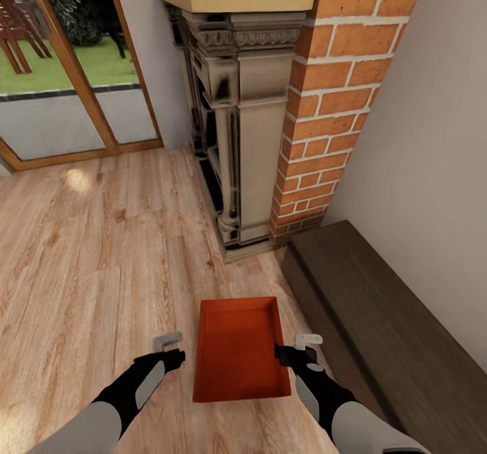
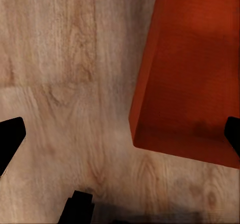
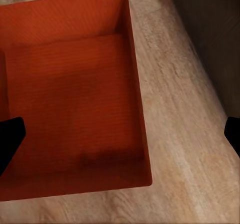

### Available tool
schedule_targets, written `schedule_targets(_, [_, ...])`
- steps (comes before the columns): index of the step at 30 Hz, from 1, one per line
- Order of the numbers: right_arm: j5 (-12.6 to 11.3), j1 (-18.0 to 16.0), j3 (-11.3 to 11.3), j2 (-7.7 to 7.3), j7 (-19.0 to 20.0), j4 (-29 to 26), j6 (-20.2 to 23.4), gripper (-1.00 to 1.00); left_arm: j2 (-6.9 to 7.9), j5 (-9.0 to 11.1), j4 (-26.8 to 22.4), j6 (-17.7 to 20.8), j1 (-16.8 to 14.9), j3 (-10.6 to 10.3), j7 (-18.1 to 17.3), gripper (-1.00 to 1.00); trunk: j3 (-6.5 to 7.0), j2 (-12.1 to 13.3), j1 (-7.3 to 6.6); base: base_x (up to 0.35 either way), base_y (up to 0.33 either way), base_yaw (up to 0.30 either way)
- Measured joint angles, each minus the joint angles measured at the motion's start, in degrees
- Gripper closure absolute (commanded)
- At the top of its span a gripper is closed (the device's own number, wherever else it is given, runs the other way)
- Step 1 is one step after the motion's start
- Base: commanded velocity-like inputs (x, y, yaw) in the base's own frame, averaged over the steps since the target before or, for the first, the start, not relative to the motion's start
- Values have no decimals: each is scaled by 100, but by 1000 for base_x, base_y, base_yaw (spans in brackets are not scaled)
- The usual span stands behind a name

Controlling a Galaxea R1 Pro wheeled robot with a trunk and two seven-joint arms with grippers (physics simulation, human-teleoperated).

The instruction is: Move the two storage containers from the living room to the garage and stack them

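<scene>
Head view: orange bin (image 1: 238, 349) btwn open left gripper (image 1: 168, 341), right gripper (image 1: 308, 340)

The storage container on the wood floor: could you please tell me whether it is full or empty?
Empty. The storage container sits upright with no lid, and the right wrist view shows its bare orange-red bottom and inner walls.

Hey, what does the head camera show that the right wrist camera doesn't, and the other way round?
Head view alone: the brick fireplace with its carved surround, the glass patio door, and both arms, left gripper and right gripper open on either side of the orange-red container.

Right wrist view alone: a close look down into the container's bare inside, with its near corner wall sharp.

Both share: the container on the light wood plank floor and the dark low cabinet beside it.
</scene>
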Motion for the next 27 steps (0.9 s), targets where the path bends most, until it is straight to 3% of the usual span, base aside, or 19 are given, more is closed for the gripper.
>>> schedule_targets(6, [47, 3, 78, -15, 36, 45, -31, -100, 16, -49, 12, -120, -32, -9, 2, -100, 0, 0, 0, 0, 0, 0])
schedule_targets(12, [420, 4, 327, 6, 46, 63, -51, -100, 4, -146, 35, -199, -37, -41, 1, -100, 0, 0, 0, 0, 0, 0])
schedule_targets(17, [549, 4, 388, -10, 40, 72, -49, -100, -86, -337, -24, -220, -36, -74, 21, -100, 0, 0, 0, 0, 0, 0])
schedule_targets(22, [589, 4, 409, -20, 43, 81, -39, -100, -497, -967, -63, -215, -37, -65, 101, -100, 0, 0, 0, 0, 0, 0])
schedule_targets(27, [602, 4, 412, -18, 43, 84, -29, -100, -769, -1510, -74, -216, -38, -50, 227, -100, 0, 0, 0, 0, 0, 0])
